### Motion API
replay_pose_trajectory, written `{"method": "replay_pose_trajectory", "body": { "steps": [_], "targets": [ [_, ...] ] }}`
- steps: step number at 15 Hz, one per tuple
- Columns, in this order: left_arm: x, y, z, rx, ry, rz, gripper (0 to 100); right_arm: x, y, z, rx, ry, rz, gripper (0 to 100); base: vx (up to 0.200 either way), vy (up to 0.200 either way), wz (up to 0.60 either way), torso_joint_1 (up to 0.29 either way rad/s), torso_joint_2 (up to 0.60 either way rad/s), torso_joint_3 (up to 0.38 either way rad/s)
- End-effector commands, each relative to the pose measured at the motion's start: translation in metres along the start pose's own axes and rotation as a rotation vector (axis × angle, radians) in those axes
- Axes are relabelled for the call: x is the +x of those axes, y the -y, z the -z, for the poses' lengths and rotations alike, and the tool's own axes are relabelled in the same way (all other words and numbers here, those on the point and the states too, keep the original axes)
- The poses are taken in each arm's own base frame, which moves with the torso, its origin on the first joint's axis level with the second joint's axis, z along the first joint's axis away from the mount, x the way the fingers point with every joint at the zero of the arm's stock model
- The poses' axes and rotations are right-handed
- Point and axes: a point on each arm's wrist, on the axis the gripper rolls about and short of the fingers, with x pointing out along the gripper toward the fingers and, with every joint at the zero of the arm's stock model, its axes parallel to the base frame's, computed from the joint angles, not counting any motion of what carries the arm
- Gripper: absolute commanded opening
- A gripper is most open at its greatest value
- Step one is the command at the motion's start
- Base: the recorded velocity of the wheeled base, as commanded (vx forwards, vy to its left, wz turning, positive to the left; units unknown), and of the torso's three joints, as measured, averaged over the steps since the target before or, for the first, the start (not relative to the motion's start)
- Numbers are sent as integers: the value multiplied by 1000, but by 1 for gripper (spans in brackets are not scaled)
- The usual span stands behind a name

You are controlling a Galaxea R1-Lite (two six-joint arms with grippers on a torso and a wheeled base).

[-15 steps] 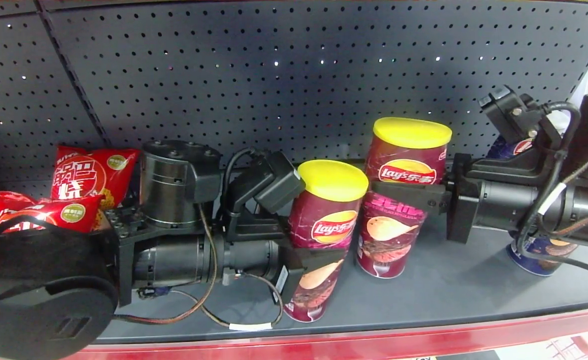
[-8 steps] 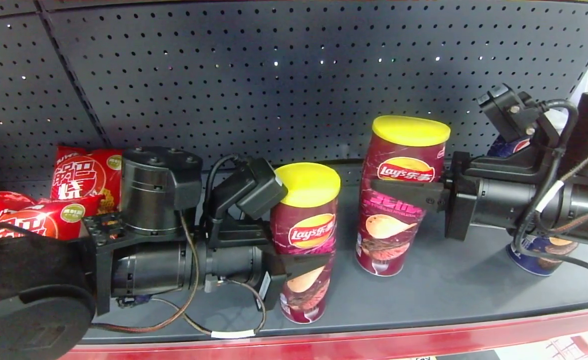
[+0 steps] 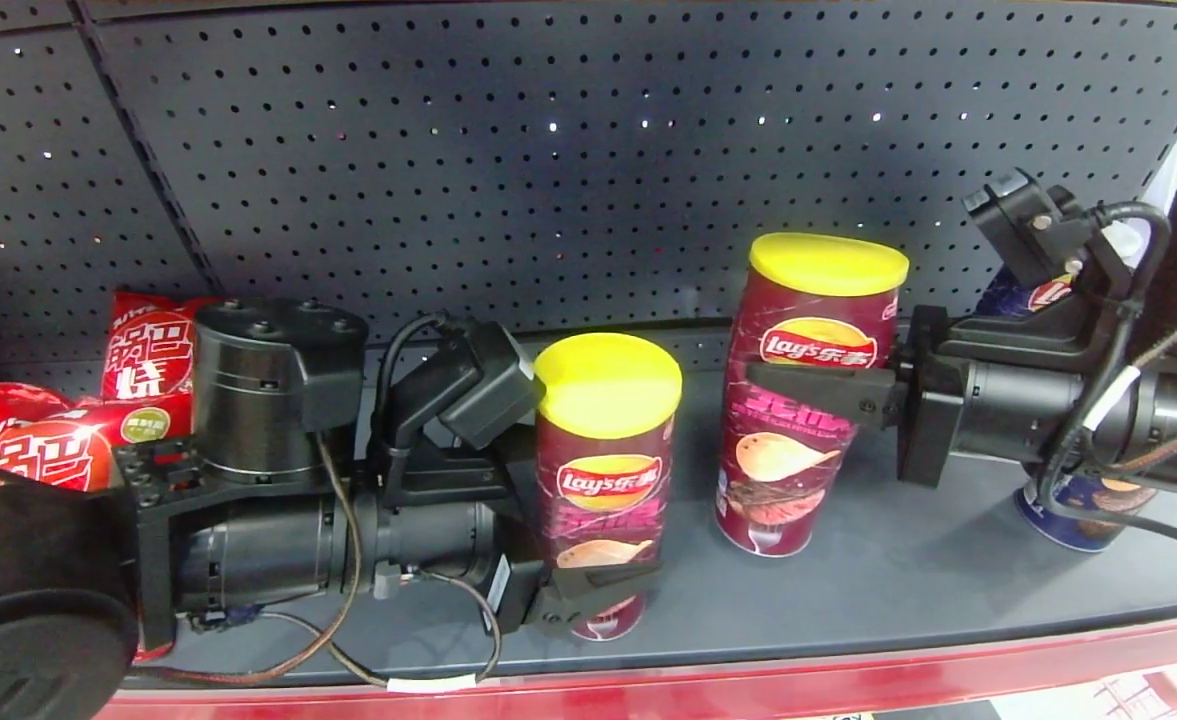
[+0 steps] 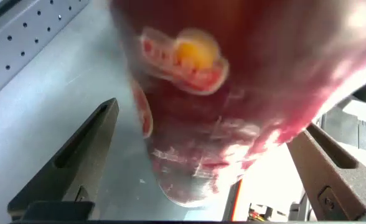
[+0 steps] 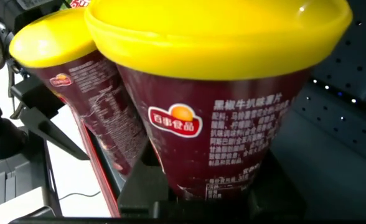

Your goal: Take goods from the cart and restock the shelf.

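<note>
Two maroon chip cans with yellow lids are at the dark shelf (image 3: 898, 590). The left can (image 3: 603, 470) is upright near the front edge. My left gripper (image 3: 593, 590) is open around its lower part. In the left wrist view the fingers (image 4: 89, 155) stand clear on either side of that can (image 4: 233, 93). The taller-looking right can (image 3: 813, 340) is held tilted farther back. My right gripper (image 3: 808, 385) is shut on its middle from the right side. The right wrist view shows this can (image 5: 214, 118) close up, with the left can (image 5: 65, 56) beyond it.
Red snack bags (image 3: 153, 350) lie at the shelf's left end, behind my left arm. A blue can (image 3: 1078, 510) stands behind my right arm. The pegboard wall (image 3: 588, 150) closes the back. A red lip (image 3: 748, 685) runs along the shelf front. Bare shelf lies between the right can and the blue can.
The left can has gone from leaning right to upright, apart from the right can. My left arm has shifted left and its gripper now sits lower on the can. The right gripper and can stayed put.
</note>
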Motion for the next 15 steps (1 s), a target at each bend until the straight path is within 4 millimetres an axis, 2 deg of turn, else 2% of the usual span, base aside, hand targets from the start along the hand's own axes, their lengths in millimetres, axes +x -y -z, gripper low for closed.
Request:
{"method": "replay_pose_trajectory", "body": {
  "steps": [1,3,7,9,12,13,15],
  "targets": [
    [-5,2,-1,4,10,-3,100,-2,-1,-1,-4,6,0,0,0,0,0,0,0,0],
    [-15,3,9,-15,-13,-20,100,-3,-2,1,-1,-1,-1,0,0,0,0,0,0,0],
    [-55,3,31,-55,-37,-108,100,-4,-5,10,10,-28,-9,0,0,0,0,0,0,0],
    [-78,15,38,-54,-25,-141,100,-3,-6,11,10,-32,-14,0,0,0,0,0,0,0],
    [-112,33,49,-128,-3,-282,100,-3,-6,12,13,-35,-12,0,0,0,0,0,0,0],
    [-134,31,52,-159,49,-412,100,-3,-6,12,13,-34,-11,0,0,0,0,0,0,0],
    [-161,25,52,-178,100,-601,100,-2,-5,13,13,-37,-13,0,0,0,0,0,0,0]
  ]
}}
